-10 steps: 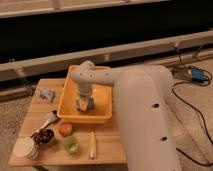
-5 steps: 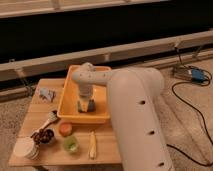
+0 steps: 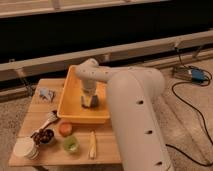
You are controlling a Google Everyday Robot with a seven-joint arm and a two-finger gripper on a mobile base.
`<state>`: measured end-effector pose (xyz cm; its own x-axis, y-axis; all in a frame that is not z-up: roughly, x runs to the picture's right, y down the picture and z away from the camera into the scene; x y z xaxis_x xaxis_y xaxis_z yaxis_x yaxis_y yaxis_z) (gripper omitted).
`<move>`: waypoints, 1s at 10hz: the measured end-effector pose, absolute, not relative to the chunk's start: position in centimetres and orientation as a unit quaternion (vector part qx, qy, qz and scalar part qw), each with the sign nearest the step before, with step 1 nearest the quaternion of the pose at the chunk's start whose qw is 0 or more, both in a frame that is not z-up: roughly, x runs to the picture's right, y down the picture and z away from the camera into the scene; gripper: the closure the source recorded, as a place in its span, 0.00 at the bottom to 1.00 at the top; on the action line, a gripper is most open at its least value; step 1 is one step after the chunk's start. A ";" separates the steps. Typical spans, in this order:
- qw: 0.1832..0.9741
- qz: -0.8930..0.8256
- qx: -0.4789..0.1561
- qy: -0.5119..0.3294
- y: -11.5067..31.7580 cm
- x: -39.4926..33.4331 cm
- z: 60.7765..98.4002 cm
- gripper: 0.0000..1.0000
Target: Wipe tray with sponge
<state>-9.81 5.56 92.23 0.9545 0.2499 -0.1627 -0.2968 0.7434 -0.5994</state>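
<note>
Here, tool [image 3: 89, 98] inside tray [image 3: 80, 119], clamped on sponge [image 3: 90, 104] at its tip

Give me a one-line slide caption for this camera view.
Robot arm's gripper, jaws shut, low inside the orange tray on a wooden table.

A low wooden table [image 3: 37, 107] fills the lower left, with the tray [image 3: 67, 109] at its upper middle; the gripper [image 3: 88, 98] is down inside it, clamped on the sponge [image 3: 90, 104]. A grey-blue rag [image 3: 46, 93] lies at upper left. Along the bottom sit white cups [image 3: 24, 148], a dark bowl [image 3: 44, 136], an orange piece [image 3: 65, 128], a green cup [image 3: 71, 144] and a pale stick [image 3: 92, 145].
</note>
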 end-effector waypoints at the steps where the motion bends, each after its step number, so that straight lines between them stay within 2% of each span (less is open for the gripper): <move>1: 0.933 0.147 -0.325 0.038 5.1 -9.7 92.6 1.00; 5: 0.934 0.146 -0.321 0.055 3.6 -9.5 95.1 1.00; 10: 0.941 0.130 -0.309 0.052 1.6 -11.4 95.8 1.00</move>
<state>-11.37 1.61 95.76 0.9606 0.2125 -0.1791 -0.2773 0.7748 -0.5682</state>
